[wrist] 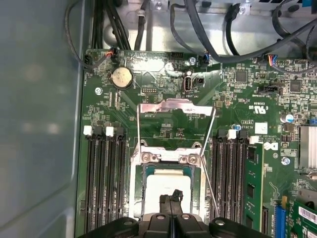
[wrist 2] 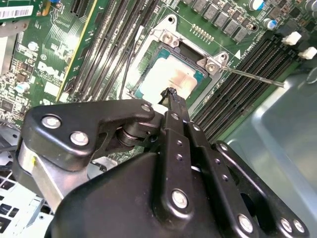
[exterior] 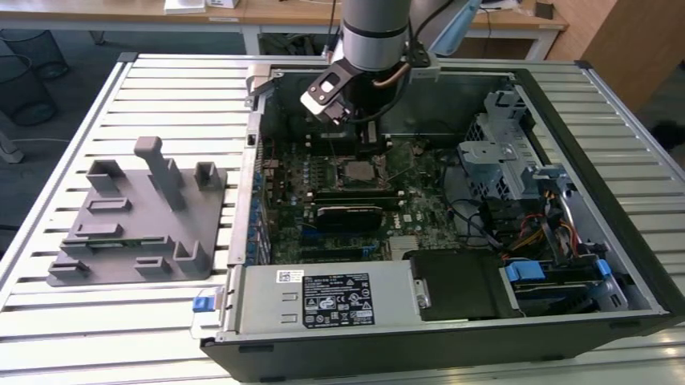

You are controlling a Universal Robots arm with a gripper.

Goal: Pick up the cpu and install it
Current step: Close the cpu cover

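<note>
The cpu point(wrist 2: 168, 77), a pale silvery square chip, lies flat inside the open motherboard socket point(wrist 2: 169, 35). In the first wrist view the cpu point(wrist: 163, 182) sits below the raised metal load plate point(wrist: 174, 113). My gripper point(wrist 2: 171, 94) is shut, its two black fingers pressed together with nothing between them. Their tips stand at the chip's near edge, just over or touching it. The first wrist view has the shut gripper point(wrist: 172, 195) over the chip's near half. In the exterior view the arm point(exterior: 370, 40) reaches down into the computer case over the socket point(exterior: 354, 169).
The thin socket lever point(wrist 2: 252, 75) stands unlatched beside the socket. Memory slots point(wrist: 103, 183) flank it on both sides. The case wall point(wrist: 39, 114) rises close by, and cables point(wrist: 218, 34) hang past the board. A grey fixture tray point(exterior: 139, 216) stands on the slatted table at the exterior view's left.
</note>
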